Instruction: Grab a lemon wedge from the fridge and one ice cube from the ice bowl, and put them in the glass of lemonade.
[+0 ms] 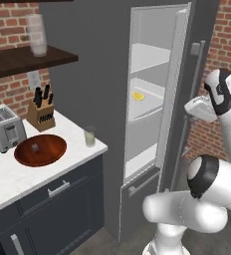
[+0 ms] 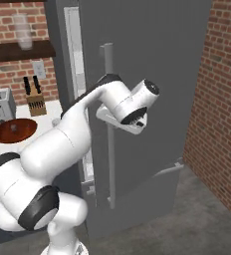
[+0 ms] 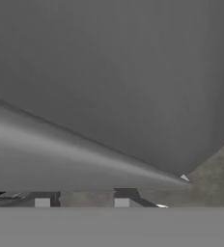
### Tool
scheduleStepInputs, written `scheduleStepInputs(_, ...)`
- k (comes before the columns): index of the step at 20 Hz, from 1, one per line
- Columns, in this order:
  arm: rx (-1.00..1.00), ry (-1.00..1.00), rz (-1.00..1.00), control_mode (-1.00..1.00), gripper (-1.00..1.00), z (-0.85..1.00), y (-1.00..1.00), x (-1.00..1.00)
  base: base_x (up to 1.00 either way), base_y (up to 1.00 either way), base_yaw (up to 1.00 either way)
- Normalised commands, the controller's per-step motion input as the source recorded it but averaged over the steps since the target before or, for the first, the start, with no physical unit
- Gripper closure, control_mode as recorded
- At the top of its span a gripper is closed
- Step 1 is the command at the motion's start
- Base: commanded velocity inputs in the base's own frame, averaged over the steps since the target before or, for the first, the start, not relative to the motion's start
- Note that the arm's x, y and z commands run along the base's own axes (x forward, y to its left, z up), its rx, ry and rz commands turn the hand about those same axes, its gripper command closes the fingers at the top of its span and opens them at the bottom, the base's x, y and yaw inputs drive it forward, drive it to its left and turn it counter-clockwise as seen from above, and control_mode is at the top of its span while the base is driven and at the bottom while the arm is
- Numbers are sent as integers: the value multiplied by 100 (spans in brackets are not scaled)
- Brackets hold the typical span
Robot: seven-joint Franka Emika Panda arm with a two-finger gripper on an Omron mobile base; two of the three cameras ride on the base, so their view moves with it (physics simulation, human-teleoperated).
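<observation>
End effector (image 2: 118,121) at fridge (image 2: 152,74) door bar handle (image 2: 107,124) — ice bowl (image 2: 14,130) on counter (image 2: 47,121).

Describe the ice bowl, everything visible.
The ice bowl is a wide, shallow, round dish, reddish-brown and wood-looking, sitting flat on the white counter just in front of the toaster, left of the glass of lemonade. One small pale cube lies near its centre. Nothing else touches it.

Fridge (image 1: 87,74): dark grey, I see its door ajar, white shelves inside. Lemon wedge (image 1: 138,96): pale yellow, on a middle shelf. Ice bowl (image 1: 40,150): reddish-brown, on counter. Glass of lemonade (image 1: 89,136): upright, near counter edge.
</observation>
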Motion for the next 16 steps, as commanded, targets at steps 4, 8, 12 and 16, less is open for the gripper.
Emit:
scheduleStepInputs(4,13,-23,-16,-100,-100,-65,-99,-84,0,0,0)
scheduleStepInputs(8,14,-2,-26,-100,-100,-6,-63,-65,0,0,0)
scheduleStepInputs(12,10,-14,-17,-100,-100,54,-29,-71,0,0,0)
scheduleStepInputs(16,1,-15,-13,-100,-100,100,9,-77,0,0,0)
